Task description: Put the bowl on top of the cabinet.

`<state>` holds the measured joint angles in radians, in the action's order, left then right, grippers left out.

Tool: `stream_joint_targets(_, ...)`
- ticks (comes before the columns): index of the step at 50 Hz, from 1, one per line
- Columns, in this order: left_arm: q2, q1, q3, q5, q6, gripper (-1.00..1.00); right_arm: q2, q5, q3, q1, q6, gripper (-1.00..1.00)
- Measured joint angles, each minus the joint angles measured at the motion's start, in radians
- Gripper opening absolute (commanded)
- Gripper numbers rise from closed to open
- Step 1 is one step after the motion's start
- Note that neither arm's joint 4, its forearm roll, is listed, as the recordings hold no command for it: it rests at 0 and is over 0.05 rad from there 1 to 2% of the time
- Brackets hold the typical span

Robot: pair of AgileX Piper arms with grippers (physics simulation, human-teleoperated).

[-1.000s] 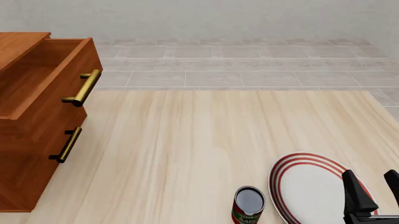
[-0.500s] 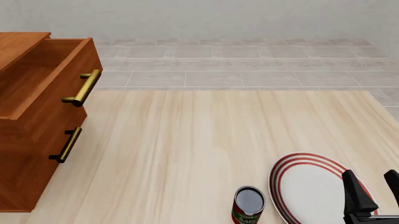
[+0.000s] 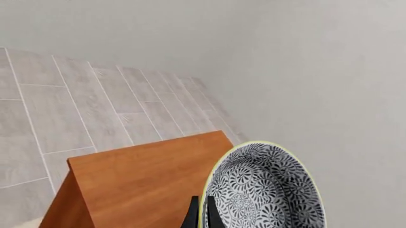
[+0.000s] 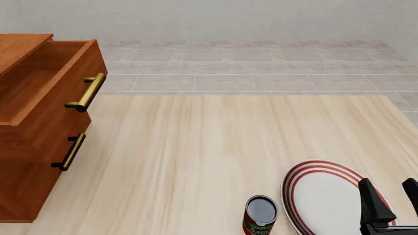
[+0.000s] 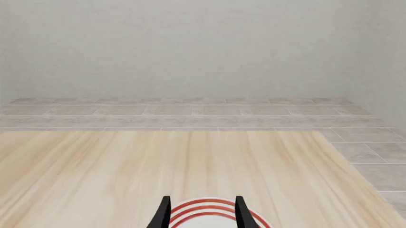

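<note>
The table [image 4: 216,147] is the biggest thing the front view gives me, pale wood running out to a grey tiled floor [image 4: 261,68] and a plain wall. On its left edge stands the cabinet [image 4: 33,147], reddish-brown, its top drawer [image 4: 49,83] pulled open and the one below it shut, each with a brass handle [image 4: 87,92]. That view shows the drawers but not my left arm or the bowl.

My left wrist view fills that gap: it looks down on the cabinet's flat top [image 3: 140,185] with the floor beyond, and the bowl [image 3: 263,190] sits tipped on edge over the top's far corner, patterned inside facing the camera. My left gripper [image 3: 201,213] is pinched narrow on the bowl's cream rim, one finger on each side of it. Whether the bowl touches the cabinet top I cannot tell.

Near the front view's lower right lies the plate [image 4: 326,196], white with red rings, and just beside it on the left stands a can [image 4: 261,215], upright. My right gripper [image 4: 392,200] hangs over the plate's right part, fingers spread wide and holding nothing. The right wrist view shows those fingers [image 5: 163,213] framing the plate's rim [image 5: 209,209], with the table ahead; the can does not appear there.
</note>
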<state>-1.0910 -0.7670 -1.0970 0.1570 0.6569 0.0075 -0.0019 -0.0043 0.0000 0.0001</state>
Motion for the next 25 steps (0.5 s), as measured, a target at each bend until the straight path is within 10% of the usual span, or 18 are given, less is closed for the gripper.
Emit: stream_joint_targets(25,-0.002,-0.031,0.000,-0.005,-0.016,-1.00,0.000,0.000,0.000,0.000,0.000,1.00)
